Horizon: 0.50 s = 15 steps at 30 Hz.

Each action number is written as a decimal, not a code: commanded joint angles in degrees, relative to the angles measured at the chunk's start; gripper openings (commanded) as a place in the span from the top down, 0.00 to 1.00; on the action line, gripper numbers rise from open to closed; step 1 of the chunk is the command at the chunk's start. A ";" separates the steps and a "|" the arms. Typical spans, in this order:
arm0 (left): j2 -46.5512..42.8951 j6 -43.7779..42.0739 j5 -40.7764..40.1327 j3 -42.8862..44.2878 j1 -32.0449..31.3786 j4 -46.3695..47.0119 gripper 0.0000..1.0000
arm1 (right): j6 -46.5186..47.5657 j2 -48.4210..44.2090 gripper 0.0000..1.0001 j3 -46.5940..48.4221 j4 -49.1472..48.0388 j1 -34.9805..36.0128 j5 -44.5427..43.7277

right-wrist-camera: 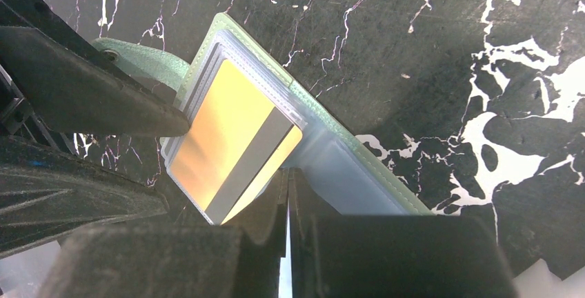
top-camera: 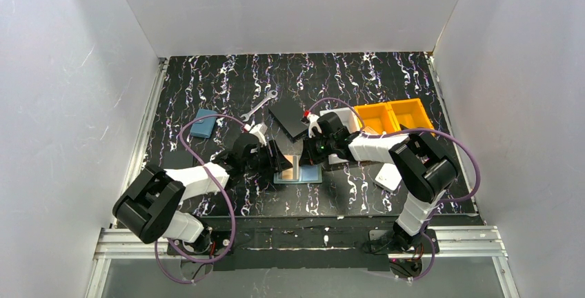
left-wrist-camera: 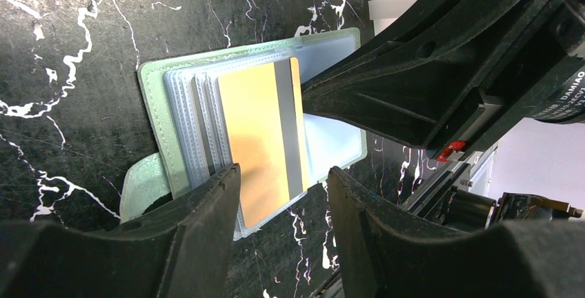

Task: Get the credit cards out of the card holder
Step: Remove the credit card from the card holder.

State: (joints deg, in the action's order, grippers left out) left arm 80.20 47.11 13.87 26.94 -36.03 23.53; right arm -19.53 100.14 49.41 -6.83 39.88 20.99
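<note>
Card holder (left-wrist-camera: 153, 94) lies open on table (top-camera: 207, 77), tan card (left-wrist-camera: 255, 139) atop its sleeves. Left gripper (left-wrist-camera: 284, 174) wide open, empty, straddling card's end. Right gripper (right-wrist-camera: 288, 177) closed at card's edge, hold unclear. Pinch card squarely, draw along sleeve

Glossy plastic card (left-wrist-camera: 256, 145), matt marbled table (left-wrist-camera: 69, 43)

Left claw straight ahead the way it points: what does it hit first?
Likely the gold, grey-striped plastic card in the mint-green folding card holder; the open left claw straddles its near end. Depth is unclear.
</note>
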 commanded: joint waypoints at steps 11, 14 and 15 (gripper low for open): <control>0.83 -2.96 2.33 3.90 0.26 -6.83 0.49 | 2.02 -0.05 0.93 0.46 2.35 0.15 -3.44; 1.43 -3.01 3.60 4.50 0.26 -6.83 0.49 | 2.53 -1.35 0.93 0.20 2.18 0.03 -3.62; 1.39 -3.06 3.62 4.52 0.26 -6.83 0.49 | 2.62 -1.88 0.92 -0.02 1.99 -0.10 -3.61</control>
State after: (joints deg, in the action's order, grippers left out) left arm 80.95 45.52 15.51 29.78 -35.83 18.94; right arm -19.20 100.07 49.41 -6.79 39.86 20.91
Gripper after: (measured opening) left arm 0.508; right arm 0.075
